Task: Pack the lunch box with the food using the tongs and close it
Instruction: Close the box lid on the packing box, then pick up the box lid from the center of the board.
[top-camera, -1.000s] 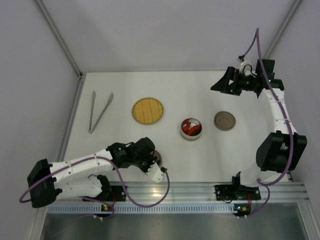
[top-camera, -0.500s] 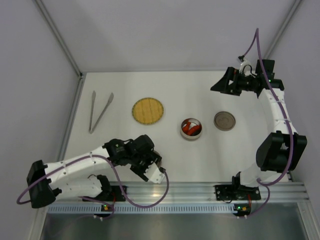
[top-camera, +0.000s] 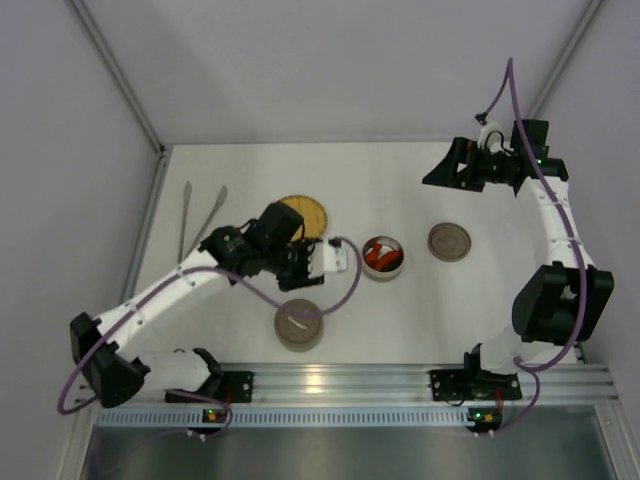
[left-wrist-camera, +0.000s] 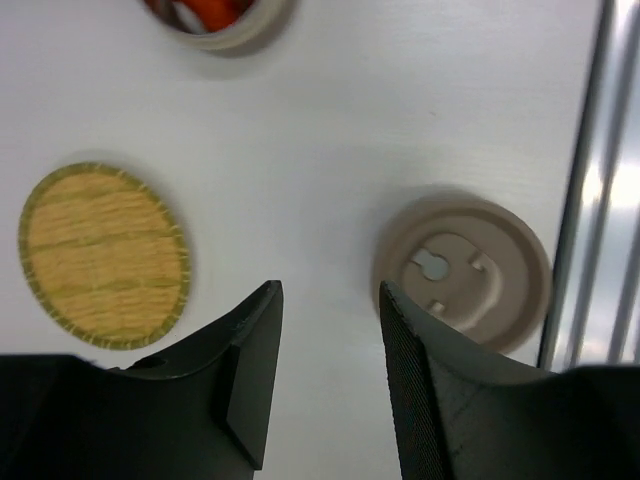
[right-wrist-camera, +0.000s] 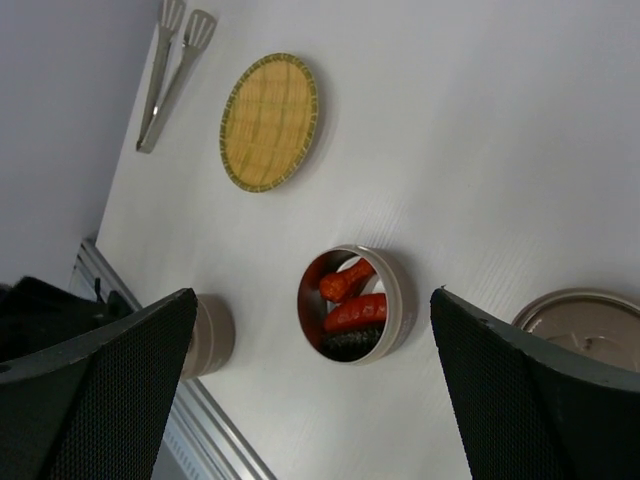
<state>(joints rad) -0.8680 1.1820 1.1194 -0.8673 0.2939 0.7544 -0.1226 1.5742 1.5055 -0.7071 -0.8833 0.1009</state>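
One pair of tongs (top-camera: 184, 250), one woven plate (right-wrist-camera: 270, 122), three round beige lunch-box parts (top-camera: 449, 241).

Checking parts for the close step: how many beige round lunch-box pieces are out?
3: bowl with food mid-table; flat disc right of it; third piece nearer the robot, left of the bowl. Left arm could hide more.

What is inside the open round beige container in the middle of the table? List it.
The right wrist view shows the container holding two red-orange finger-like pieces and a dark-wrapped roll against the wall. A little white shows between them. Anything beneath these pieces is covered.
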